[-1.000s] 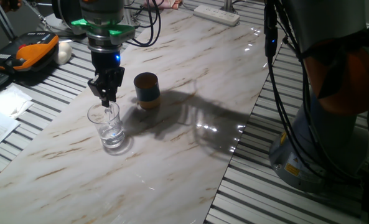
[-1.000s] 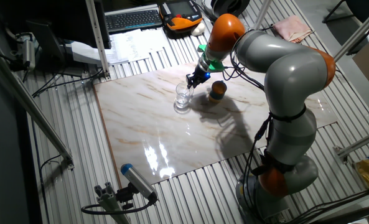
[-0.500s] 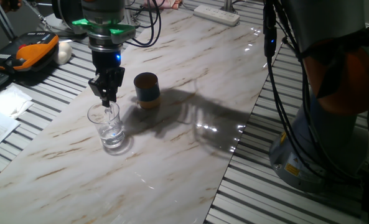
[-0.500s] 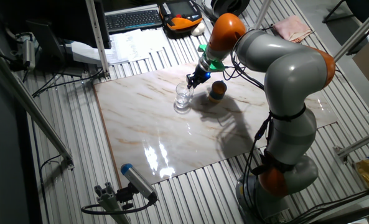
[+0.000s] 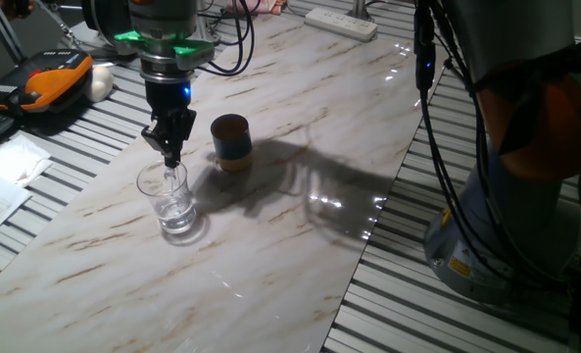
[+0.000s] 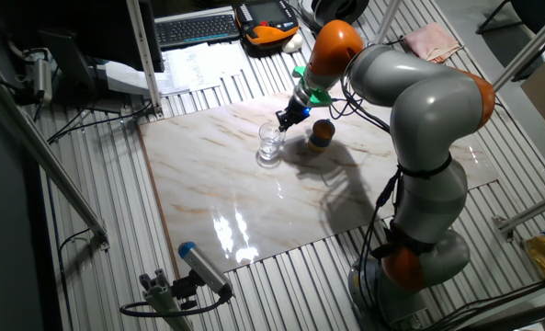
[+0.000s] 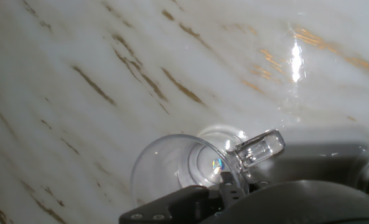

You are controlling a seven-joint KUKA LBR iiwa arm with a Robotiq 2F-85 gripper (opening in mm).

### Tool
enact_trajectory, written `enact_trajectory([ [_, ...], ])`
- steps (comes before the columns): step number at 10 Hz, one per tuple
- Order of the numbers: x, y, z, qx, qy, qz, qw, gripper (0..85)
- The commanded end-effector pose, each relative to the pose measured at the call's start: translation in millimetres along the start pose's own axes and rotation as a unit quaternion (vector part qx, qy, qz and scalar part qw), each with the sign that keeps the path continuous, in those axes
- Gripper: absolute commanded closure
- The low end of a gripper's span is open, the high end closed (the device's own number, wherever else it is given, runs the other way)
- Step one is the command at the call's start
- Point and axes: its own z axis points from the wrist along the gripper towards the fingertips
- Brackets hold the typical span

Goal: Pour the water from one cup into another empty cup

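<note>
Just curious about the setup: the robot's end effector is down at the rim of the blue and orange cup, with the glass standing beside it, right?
Not quite. The end effector is at the rim of the clear glass; the blue and orange cup stands beside it, untouched. Two fixed views show this.

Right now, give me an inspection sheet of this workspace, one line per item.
Surface: marble-patterned board on a slatted table, with glare patches.
Job's things: clear glass cup upright, a little water at the bottom, handle seen in the hand view; blue-grey and orange cup upright beside it, apart.
Clutter: orange handheld unit, papers, keyboard, power strip, pink cloth.
Claw: claw at the glass rim, fingers close together; grip cannot be confirmed.
Cables: black cables hanging along the arm's base.
Surroundings: metal frame poles.
</note>
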Motion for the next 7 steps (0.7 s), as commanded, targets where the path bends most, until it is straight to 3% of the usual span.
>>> enact_trajectory([
  [1, 0.1, 0.0, 0.0, 0.0, 0.0, 0.0, 1.0, 68.0],
  [6, 0.1, 0.3, 0.8, 0.0, 0.002, 0.001, 1.0, 68.0],
  [7, 0.0, 0.5, 1.1, 0.0, 0.003, 0.002, 1.0, 85.0],
])
